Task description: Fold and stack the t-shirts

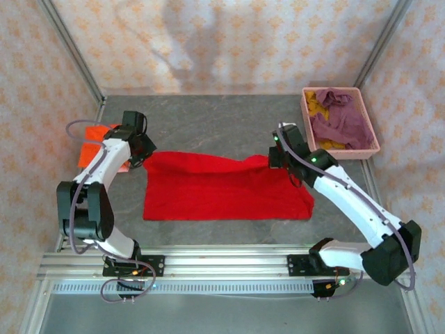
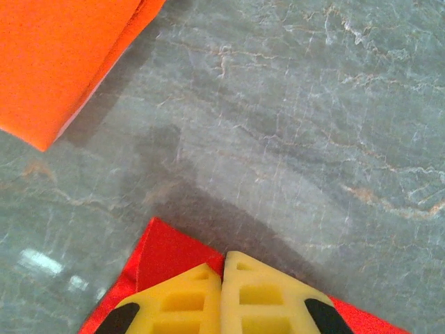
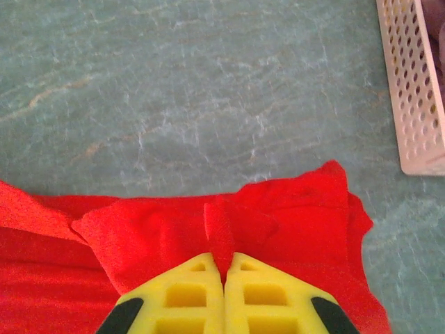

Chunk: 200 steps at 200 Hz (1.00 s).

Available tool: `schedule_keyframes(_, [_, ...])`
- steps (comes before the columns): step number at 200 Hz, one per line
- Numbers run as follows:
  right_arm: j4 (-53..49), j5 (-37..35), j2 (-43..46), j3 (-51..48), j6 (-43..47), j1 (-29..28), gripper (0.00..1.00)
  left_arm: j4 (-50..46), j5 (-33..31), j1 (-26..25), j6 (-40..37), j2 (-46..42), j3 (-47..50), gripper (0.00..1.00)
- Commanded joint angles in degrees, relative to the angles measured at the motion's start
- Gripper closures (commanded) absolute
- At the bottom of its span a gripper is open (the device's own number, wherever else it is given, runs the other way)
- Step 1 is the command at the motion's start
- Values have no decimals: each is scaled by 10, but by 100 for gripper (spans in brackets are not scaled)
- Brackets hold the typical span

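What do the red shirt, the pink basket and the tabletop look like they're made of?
The red t-shirt looks like soft matte cloth, maybe cotton: it puckers where the right claw pinches it. The pink basket looks like rigid moulded plastic, with neat rows of holes. The tabletop is grey, veined and faintly shiny: stone or printed laminate, unclear which.

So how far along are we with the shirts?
Done: orange t-shirt lies folded at the left. In hand: red t-shirt partway through a fold, left gripper and right gripper shut on its lifted far edge. Remaining: mauve t-shirt and mustard t-shirt crumpled in the basket.
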<state>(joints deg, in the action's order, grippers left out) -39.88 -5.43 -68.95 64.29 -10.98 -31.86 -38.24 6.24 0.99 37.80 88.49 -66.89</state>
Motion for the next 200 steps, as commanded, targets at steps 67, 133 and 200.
schedule_keyframes(67, [-102,-2,78,-45,-62,-23,100,-49,-11,-13,6,-107,91,100])
schedule_keyframes(133, [-102,6,91,-76,-69,-23,100,-69,-11,-21,21,-160,152,100])
schedule_keyframes(200, [-83,10,68,-108,-70,-23,100,-65,-6,-26,32,-177,204,100])
